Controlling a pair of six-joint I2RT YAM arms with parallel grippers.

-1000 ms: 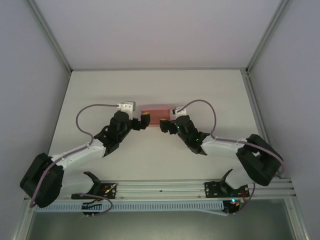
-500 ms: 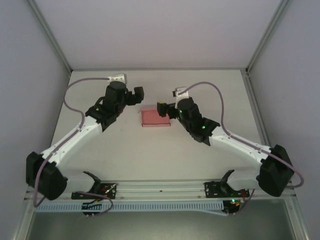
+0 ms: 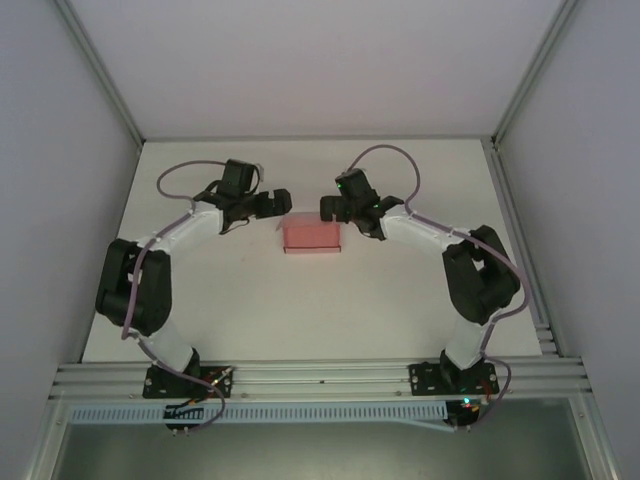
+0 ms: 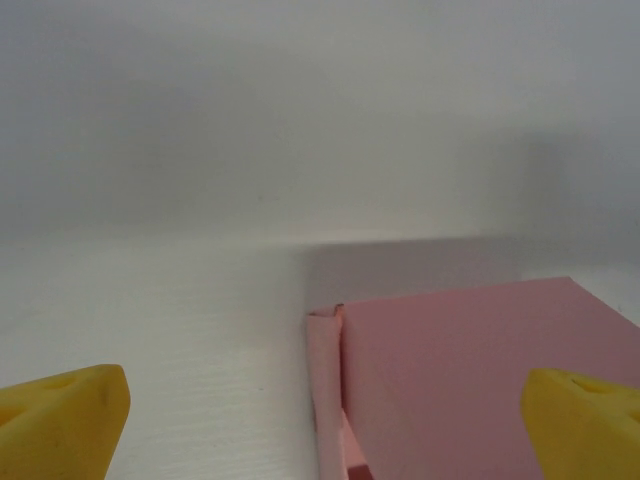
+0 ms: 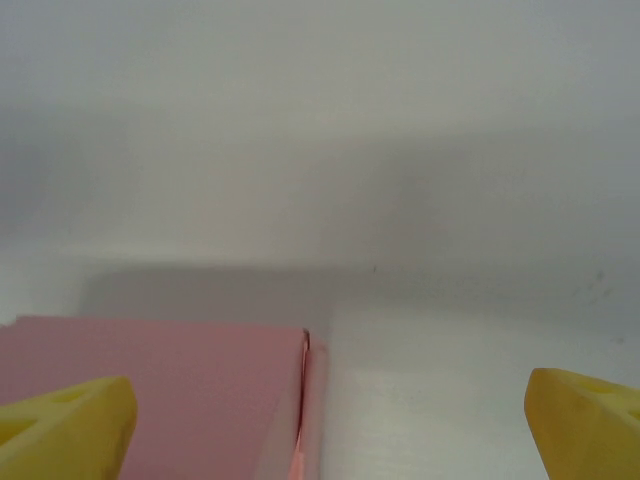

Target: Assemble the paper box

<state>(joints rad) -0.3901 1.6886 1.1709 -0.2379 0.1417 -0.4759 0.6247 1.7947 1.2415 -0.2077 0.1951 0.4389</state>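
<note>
1. Toward the far middle of the counter (image 3: 300, 310), the paper box (image 3: 312, 236) lies as a low pink block, and nothing grips it.
2. The left claw (image 3: 284, 199) hangs just beside the box's far left corner, its jaws spread wide and empty. The right claw (image 3: 327, 209) sits just beside the far right corner, equally wide and empty. Whether either one touches the card, I cannot tell.
3. From the left wrist, a narrow left end flap (image 4: 324, 380) shows a thin gap against the top panel. From the right wrist, the right end flap (image 5: 316, 400) shows a similar seam. Both ends look less than fully tucked, though how deep they sit is hidden.
4. Sliding is the first risk. The box is light and loose, so a push on one end alone would probably skate or spin it across the smooth counter instead of seating the flap.
5. Crushing is the second. A hard squeeze on thin card could dent the walls and pop the flaps out.
6. Snagging is the third. A fingertip catching under a loose edge could peel that flap open.
7. With both claws crowded around one small box, a careless approach could knock them together.
</note>
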